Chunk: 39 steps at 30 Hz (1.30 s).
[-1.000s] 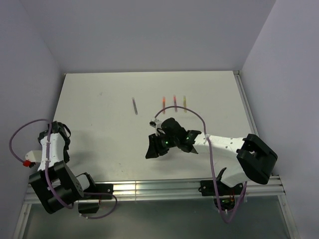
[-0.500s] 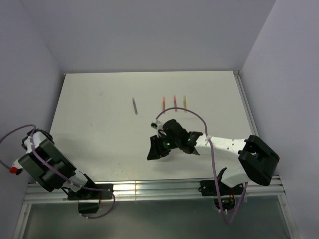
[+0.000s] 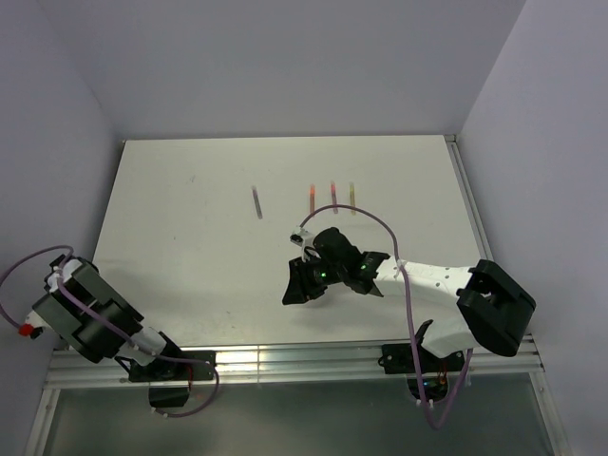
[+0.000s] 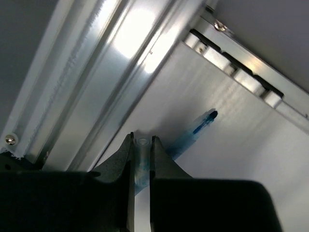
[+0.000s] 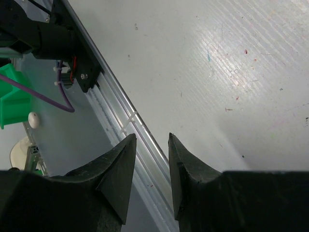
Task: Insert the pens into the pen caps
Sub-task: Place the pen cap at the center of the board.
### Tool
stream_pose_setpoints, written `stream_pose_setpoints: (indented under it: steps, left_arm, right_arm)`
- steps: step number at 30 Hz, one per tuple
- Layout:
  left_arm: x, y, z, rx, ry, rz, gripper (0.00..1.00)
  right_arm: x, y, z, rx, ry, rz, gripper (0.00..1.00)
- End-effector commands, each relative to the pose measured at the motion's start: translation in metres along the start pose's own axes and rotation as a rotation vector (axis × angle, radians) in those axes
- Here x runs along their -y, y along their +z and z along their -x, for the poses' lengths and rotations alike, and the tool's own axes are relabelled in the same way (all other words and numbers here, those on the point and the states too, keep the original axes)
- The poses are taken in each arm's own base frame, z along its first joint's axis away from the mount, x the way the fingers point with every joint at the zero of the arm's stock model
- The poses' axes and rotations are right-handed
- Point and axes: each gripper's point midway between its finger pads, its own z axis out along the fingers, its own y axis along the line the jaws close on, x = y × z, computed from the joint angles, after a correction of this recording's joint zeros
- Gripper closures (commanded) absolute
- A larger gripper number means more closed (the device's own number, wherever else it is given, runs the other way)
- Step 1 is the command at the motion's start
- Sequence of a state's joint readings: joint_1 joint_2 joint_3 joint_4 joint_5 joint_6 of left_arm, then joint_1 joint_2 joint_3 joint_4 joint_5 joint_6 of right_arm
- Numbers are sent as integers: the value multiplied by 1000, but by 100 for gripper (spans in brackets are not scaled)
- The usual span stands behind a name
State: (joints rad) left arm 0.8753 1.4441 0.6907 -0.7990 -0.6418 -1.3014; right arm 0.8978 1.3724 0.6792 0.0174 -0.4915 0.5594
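Heads up, the cap end of things is hard to read. A pale blue pen cap (image 4: 142,145) sits pinched between the fingers of your left gripper (image 4: 142,137), which is closed down to a thin slot around it. The cap's long axis runs along the fingers, with its open round end pointing away from the wrist camera. Its lower part is buried between the fingers.

Beyond it, a blurry blue streak (image 4: 195,129) slants up to the right and ends in a darker tip. That's a pen, not a reflection on the metal rail (image 4: 111,63).

From above, the folded left arm (image 3: 81,318) hangs off the near left corner of the table (image 3: 190,266) and hides its own gripper.

The other pens you can see lie in a row at the far middle. They are grey-purple (image 3: 257,200), pink-red (image 3: 312,195), an orange-red one (image 3: 333,193) and yellow (image 3: 352,195). All run roughly near-to-far, and they're too small to make out the tips.

Your right gripper (image 3: 290,293) is on the near side of that row, apart from every pen. Its jaws are partly spread (image 5: 151,137) with nothing between them.
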Motion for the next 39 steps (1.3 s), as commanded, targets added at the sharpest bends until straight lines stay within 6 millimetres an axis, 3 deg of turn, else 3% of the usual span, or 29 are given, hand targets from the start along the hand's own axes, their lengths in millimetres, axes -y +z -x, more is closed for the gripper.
stream_pose_setpoints:
  steps: [1, 7, 15, 22, 28, 31, 34, 35, 37, 39]
  left_arm:
    - [12, -8, -31, -80, 48, -101, 100]
    - [13, -14, -43, -76, 103, -118, 100]
    - [35, -39, -53, -1, 220, -151, 100]
    - [58, -91, -28, 41, 140, -294, 100]
    - [77, -130, -29, 53, 160, -393, 100]
    - [92, -159, -56, 53, 258, -516, 100]
    - [96, -182, -99, 76, 414, -597, 100]
    - [92, -196, -125, 91, 498, -647, 100]
    - [91, -205, -154, 146, 560, -664, 100]
    - [72, -220, -190, 195, 680, -705, 100]
  right_arm:
    - [-10, -3, 16, 54, -41, 40, 59]
    - [-13, -5, 18, 62, -46, 40, 59]
    - [-12, -6, 18, 61, -51, 34, 59]
    - [-14, -1, 19, 46, -50, 49, 60]
    - [-14, 1, 20, 43, -50, 48, 60]
    - [-14, 1, 23, 48, -50, 45, 60]
    - [-14, 1, 26, 60, -45, 35, 60]
    - [-12, 1, 26, 62, -42, 23, 60]
    - [-8, -3, 32, 96, -37, -6, 60]
    - [-2, -11, 37, 132, -22, -33, 60]
